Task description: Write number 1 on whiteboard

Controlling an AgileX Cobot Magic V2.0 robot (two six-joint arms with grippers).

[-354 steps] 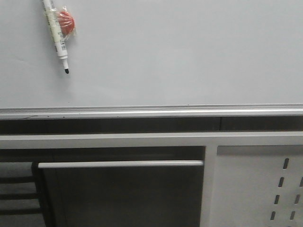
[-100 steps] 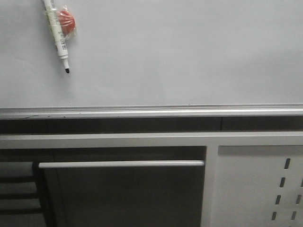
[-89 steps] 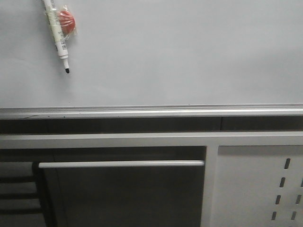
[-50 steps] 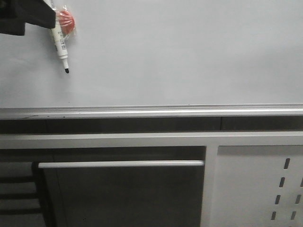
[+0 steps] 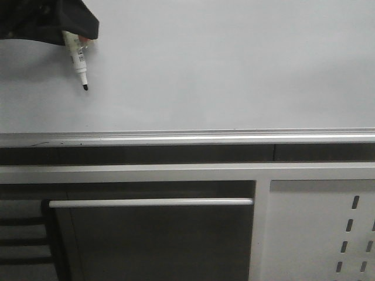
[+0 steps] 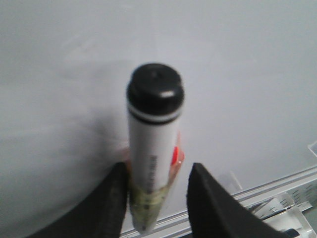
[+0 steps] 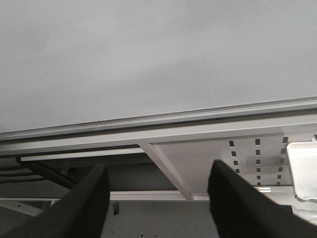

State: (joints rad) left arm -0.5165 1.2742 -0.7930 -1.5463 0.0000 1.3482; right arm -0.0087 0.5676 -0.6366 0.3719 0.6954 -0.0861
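Left wrist view: left gripper (image 6: 156, 186) open around marker (image 6: 152, 163) on whiteboard (image 6: 247, 74); right gripper (image 7: 157, 198) open, empty.

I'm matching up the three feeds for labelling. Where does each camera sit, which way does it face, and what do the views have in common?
Front view: looks forward at the whiteboard and its rail; the left gripper enters at top left, over the marker.
Left wrist view: on the left arm, looking along the marker, which stands between the open fingers.
Right wrist view: on the right arm, facing the whiteboard and slotted panel; the right gripper is open and empty.
Shared: the whiteboard in all three; the marker in the front and left wrist views.
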